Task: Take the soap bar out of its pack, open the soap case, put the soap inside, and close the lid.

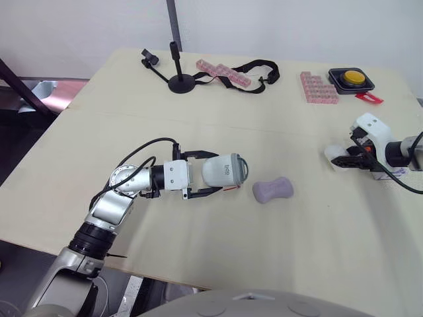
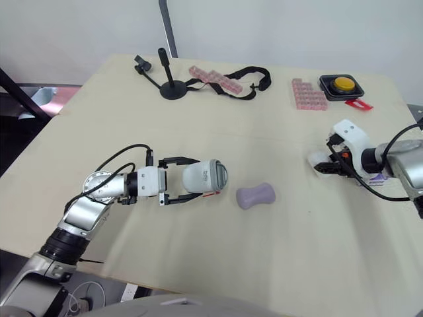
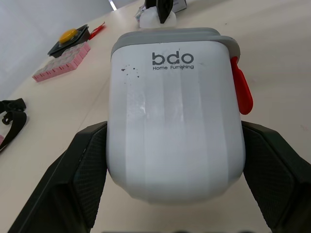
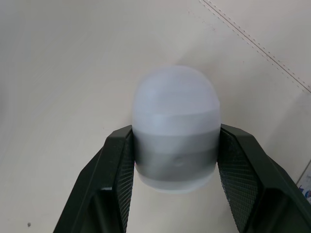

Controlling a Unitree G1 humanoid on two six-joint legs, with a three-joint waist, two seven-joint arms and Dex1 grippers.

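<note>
One soap case [image 1: 225,170], in left end effector [image 1: 217,173]

1. Far left on the surface [image 1: 198,125]: black stand [image 1: 180,82] with a clip arm.
2. Just right of it: pink block strip [image 1: 223,72], touching a looped black strap [image 1: 262,80].
3. Far right: pink block tray [image 1: 319,88], yellow button [image 1: 354,78] on a black base, red tag [image 1: 369,98] beside.

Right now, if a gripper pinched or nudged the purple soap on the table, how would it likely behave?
The soap looks solid, so probably stiff. Its smooth rounded lobes may slip in a pinch; the narrow waist seems safer. Lying flat on the table, it would likely slide or pivot, not roll.
</note>
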